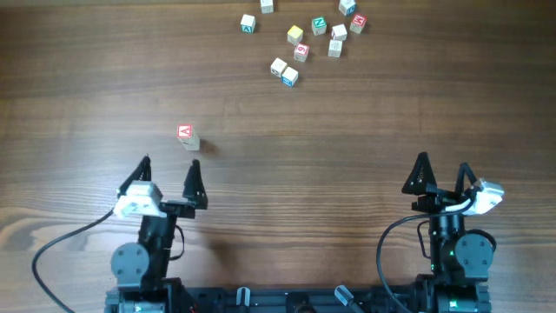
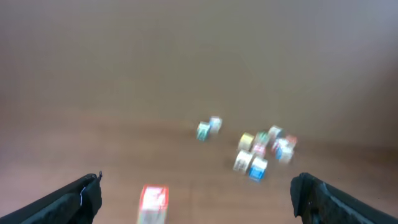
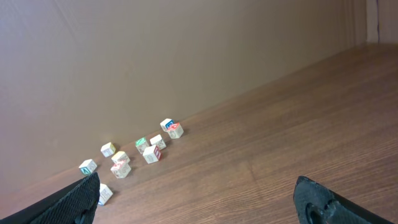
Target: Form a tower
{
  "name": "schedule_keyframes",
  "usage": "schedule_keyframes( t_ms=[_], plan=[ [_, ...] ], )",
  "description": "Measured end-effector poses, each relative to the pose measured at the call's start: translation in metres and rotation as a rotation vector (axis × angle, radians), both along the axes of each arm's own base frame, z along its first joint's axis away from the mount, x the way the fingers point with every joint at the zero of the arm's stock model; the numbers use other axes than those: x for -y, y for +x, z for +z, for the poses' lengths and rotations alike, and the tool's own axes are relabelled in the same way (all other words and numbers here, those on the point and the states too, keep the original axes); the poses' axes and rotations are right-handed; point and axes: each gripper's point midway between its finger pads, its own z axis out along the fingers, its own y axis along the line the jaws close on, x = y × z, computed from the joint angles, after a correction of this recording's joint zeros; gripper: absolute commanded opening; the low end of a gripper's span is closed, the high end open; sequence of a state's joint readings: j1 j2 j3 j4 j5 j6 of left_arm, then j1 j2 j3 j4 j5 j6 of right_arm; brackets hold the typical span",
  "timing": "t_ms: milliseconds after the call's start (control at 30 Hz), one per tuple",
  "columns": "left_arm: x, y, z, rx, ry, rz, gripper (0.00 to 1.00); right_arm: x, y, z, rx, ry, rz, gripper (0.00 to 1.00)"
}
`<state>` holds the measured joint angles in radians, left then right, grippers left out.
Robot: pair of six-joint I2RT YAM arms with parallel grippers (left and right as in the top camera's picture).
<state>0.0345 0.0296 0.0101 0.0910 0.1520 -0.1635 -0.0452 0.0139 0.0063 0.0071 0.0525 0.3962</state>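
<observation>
The tower (image 1: 187,136) stands left of the table's middle: a white-topped cube with a red mark over a pale cube. In the blurred left wrist view the tower (image 2: 153,204) sits low, between the fingers and ahead of them. My left gripper (image 1: 168,165) is open, just short of the tower and slightly to its left, holding nothing. My right gripper (image 1: 443,167) is open and empty at the near right, far from the tower. Both wrist views show the left gripper (image 2: 196,190) and right gripper (image 3: 196,186) with jaws wide apart.
Several loose letter cubes (image 1: 302,39) lie scattered at the far centre-right of the wooden table (image 1: 365,148). The cubes (image 3: 134,155) show far left in the right wrist view, and the cubes (image 2: 255,152) ahead and to the right in the left wrist view.
</observation>
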Motion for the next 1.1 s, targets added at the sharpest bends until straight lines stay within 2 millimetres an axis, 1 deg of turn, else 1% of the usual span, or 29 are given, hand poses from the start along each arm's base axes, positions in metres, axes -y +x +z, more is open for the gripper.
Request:
schedule_keyframes(
  t_ms=[67,100,133,633,700,767,833,900,1100],
  plan=[
    [-0.006,0.000,-0.018,-0.071,-0.004,0.037,1.00,0.000,0.000,0.000,0.000,0.000,0.000,1.00],
    [-0.009,0.000,-0.030,-0.122,-0.005,0.053,1.00,0.000,0.000,0.000,0.000,0.000,0.000,1.00],
    [-0.013,0.000,-0.035,-0.143,-0.005,0.074,1.00,0.000,0.000,0.000,0.000,0.000,0.000,1.00],
    [-0.016,0.000,-0.036,-0.144,-0.005,0.095,1.00,0.000,0.000,0.000,0.000,-0.004,0.000,1.00],
    [-0.016,0.000,-0.036,-0.144,-0.005,0.095,1.00,-0.003,0.000,-0.001,-0.008,-0.052,0.019,1.00],
    [-0.016,0.000,-0.036,-0.144,-0.005,0.096,1.00,-0.011,0.001,-0.002,-0.018,-0.151,0.065,1.00],
    [-0.016,0.000,-0.036,-0.144,-0.005,0.096,1.00,-0.014,0.001,-0.002,-0.020,-0.222,0.085,1.00],
    [-0.016,0.000,-0.036,-0.144,-0.005,0.095,1.00,-0.016,0.001,-0.002,-0.020,-0.243,0.094,1.00],
    [-0.016,0.000,-0.036,-0.144,-0.005,0.096,1.00,-0.016,0.001,-0.002,-0.018,-0.224,0.099,1.00]
  ],
)
